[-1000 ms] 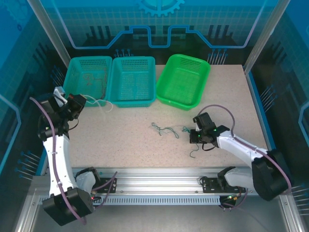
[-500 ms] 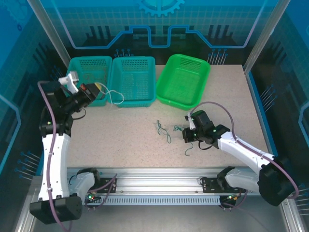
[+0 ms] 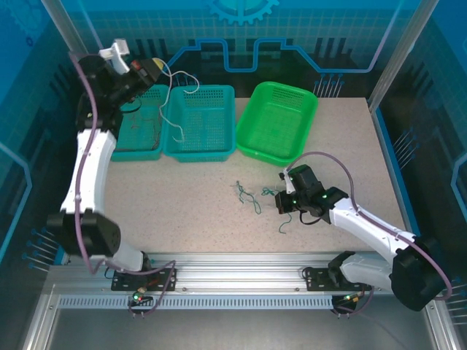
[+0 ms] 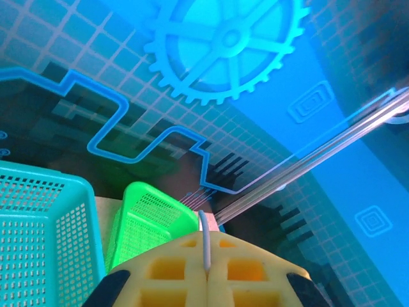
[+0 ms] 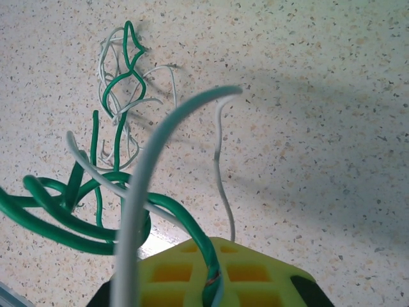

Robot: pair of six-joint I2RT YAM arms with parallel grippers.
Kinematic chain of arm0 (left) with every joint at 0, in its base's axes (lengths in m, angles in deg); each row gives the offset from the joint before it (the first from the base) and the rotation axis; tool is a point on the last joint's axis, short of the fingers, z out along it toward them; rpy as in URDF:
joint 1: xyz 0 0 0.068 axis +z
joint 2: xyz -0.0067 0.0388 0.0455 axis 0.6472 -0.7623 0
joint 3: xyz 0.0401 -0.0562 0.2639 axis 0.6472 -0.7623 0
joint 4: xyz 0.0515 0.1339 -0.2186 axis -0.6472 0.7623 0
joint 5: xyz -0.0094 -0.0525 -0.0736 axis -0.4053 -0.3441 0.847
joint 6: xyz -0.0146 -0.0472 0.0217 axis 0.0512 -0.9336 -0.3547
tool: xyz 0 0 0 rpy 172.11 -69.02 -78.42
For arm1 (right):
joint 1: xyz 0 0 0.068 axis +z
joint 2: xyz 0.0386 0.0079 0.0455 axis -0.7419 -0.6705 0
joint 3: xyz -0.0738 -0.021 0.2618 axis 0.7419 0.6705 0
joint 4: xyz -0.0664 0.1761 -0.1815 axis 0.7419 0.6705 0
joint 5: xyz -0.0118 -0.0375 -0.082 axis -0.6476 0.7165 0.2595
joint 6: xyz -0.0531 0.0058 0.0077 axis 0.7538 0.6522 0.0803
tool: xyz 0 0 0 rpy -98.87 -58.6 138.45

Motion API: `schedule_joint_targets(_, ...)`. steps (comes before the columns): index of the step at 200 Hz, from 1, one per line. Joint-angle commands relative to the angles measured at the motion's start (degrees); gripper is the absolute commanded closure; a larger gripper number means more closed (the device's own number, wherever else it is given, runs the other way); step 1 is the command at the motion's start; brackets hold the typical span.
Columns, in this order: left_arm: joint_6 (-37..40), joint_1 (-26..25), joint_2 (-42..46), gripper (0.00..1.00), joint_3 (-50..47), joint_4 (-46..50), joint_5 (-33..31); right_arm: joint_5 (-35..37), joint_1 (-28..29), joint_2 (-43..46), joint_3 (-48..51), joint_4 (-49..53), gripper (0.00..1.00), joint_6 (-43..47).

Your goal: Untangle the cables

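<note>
**A:** Top view, go.
**B:** Left gripper (image 3: 151, 69) is up high over the middle teal basket (image 3: 201, 152), pressed together on a white cable (image 3: 171, 120) that dangles toward it. Right gripper (image 3: 282, 204) is low at the table (image 3: 182, 211), pinching a green cable (image 3: 285, 224). The green tangle (image 3: 246, 195) lies just beside it.
**A:** Left wrist?
**B:** Yellow pads (image 4: 172, 272) closed, white cable (image 4: 204, 236) nipped between them. Teal basket (image 4: 70, 243) and green basket (image 4: 147, 220) are below.
**A:** Right wrist?
**B:** Jaws pinched on the green cable (image 5: 192, 233), which loops with a pale strand (image 5: 150, 166). The green tangle (image 5: 121, 89) sits on the table further out.
**A:** Step?
**B:** My read: the white one is out and being sorted away. Next, lower it and let go over a basket. Then draw the green strand out slowly so the tangle isn't dragged along.
</note>
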Motion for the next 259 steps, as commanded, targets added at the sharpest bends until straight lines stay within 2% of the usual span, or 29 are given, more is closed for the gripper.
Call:
schedule_joint_targets(1,0.65,-1.7,-6.31,1.0,4.77,1.13,-0.1,0.57,0.81,2.05,-0.92,1.55,1.0,-0.23)
schedule_joint_targets(40,1.72,-2.92,-16.27,1.0,4.54,1.77,-1.3,0.89,0.75,3.64,-0.23,2.4,1.0,-0.59)
schedule_joint_targets(69,4.32,-3.89,-20.48,1.0,2.42,2.48,-3.61,0.91,0.89,3.8,-0.88,3.51,1.0,-0.58)
schedule_joint_targets(81,5.62,-4.35,-20.28,0.82,0.77,1.73,-4.34,0.82,0.93,3.91,-1.27,3.97,1.0,-0.43)
schedule_joint_targets(88,6.25,-4.6,-19.7,0.76,-0.37,0.67,-4.53,0.82,0.91,3.97,-1.53,4.11,1.0,-0.34)
schedule_joint_targets(104,7.31,-5.03,-17.12,0.66,-2.35,-0.74,-4.96,0.68,0.91,4.19,-1.94,4.17,1.0,-0.02)
schedule_joint_targets(126,9.5,-5.5,-12.3,0.41,-4.06,0.03,-5.41,0.11,0.86,3.69,-3.08,4.37,1.0,1.01)
schedule_joint_targets(138,11.07,-6.12,-8.58,0.35,-5.63,0.9,-5.64,-0.39,0.9,3.04,-4.0,4.61,1.0,1.85)
schedule_joint_targets(175,19.45,-12.06,5.14,0.31,-15.5,1.56,-3.2,-5.44,0.9,1.06,-7.26,4.74,1.0,7.71)
schedule_joint_targets(206,36.0,-19.98,16.05,0.31,-26.79,2.11,1.54,-10.31,0.92,-1.91,-11.12,7.52,1.0,12.66)
schedule_joint_targets(233,49.51,-27.4,22.43,0.28,-38.11,2.21,6.94,-13.82,0.95,-4.12,-14.96,8.51,1.0,13.33)
schedule_joint_targets(259,51.41,-32.69,23.69,0.28,-49.01,-4.3,8.98,-14.64,0.89,-4.86,-15.91,7.25,1.0,12.27)
